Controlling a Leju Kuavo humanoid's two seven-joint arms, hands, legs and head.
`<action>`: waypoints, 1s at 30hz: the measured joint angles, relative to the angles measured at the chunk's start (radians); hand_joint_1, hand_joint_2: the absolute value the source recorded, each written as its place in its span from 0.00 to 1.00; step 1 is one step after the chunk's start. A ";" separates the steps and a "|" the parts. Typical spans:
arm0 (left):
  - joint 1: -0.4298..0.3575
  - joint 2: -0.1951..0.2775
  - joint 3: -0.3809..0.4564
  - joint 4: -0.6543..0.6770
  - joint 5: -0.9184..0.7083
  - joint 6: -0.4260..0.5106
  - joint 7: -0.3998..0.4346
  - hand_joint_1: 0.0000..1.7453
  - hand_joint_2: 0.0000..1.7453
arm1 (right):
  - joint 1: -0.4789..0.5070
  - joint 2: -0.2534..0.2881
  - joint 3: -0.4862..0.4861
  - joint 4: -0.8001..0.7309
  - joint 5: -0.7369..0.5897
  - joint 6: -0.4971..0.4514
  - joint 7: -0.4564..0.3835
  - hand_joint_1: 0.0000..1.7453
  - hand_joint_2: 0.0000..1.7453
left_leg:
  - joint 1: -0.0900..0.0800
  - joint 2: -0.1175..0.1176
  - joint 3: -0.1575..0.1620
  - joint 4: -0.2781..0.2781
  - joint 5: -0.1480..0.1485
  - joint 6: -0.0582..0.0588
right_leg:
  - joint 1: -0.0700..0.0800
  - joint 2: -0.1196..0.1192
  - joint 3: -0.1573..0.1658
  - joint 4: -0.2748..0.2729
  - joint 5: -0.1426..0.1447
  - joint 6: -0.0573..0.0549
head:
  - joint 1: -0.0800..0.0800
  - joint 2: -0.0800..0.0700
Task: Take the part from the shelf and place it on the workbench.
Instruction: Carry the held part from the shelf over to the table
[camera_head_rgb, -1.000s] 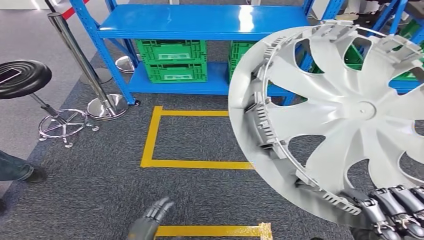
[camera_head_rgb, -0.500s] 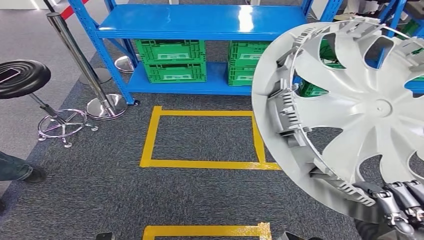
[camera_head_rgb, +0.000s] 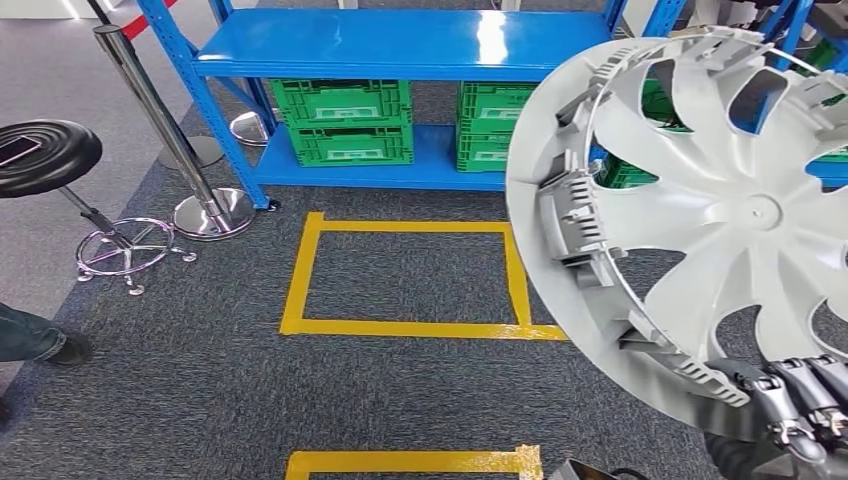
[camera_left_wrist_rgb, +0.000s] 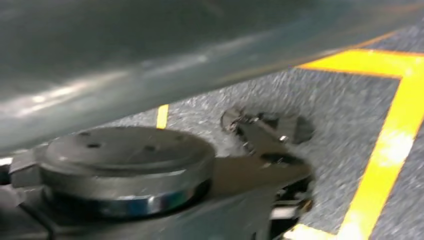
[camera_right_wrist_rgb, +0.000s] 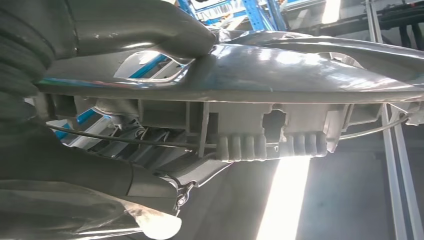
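This looks like a workshop or a factory storeroom — blue steel racking (camera_head_rgb: 400, 45) runs along the far side, with green plastic crates (camera_head_rgb: 345, 120) stacked on its lower shelf. The floor is grey carpet (camera_head_rgb: 200, 390) marked out in yellow tape (camera_head_rgb: 400, 327), boxed like a standing bay. A chrome barrier post (camera_head_rgb: 165, 130) with a round base stands to one side, and a black round stool (camera_head_rgb: 45, 155) on a chrome footring sits near it — shop-floor furniture, nothing homely.

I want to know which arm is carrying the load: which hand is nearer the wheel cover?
Right. The right hand grips the wheel cover at its lower rim. The left hand hangs low over the carpet, apart from it, judging by its wrist view.
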 joint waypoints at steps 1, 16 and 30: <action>0.001 0.001 0.000 0.004 -0.005 -0.010 0.006 0.00 0.00 | -0.001 -0.003 0.002 0.002 0.000 0.000 0.001 1.00 1.00 | 0.000 0.000 0.000 0.000 0.000 0.000 | 0.000 0.000 0.000 0.000 0.000 0.000 | 0.000 0.000; 0.010 -0.002 -0.039 0.012 -0.101 -0.067 -0.017 0.00 0.00 | -0.001 -0.016 0.008 0.021 0.000 0.000 0.012 1.00 1.00 | 0.000 0.000 0.000 0.000 0.000 0.000 | 0.000 0.000 0.000 0.000 0.000 0.000 | 0.000 0.000; 0.016 -0.003 -0.076 0.009 -0.131 -0.063 -0.029 0.00 0.00 | -0.001 -0.016 0.008 0.029 0.000 0.000 0.005 1.00 1.00 | 0.000 0.000 0.000 0.000 0.000 0.000 | 0.000 0.000 0.000 0.000 0.000 0.000 | 0.000 0.000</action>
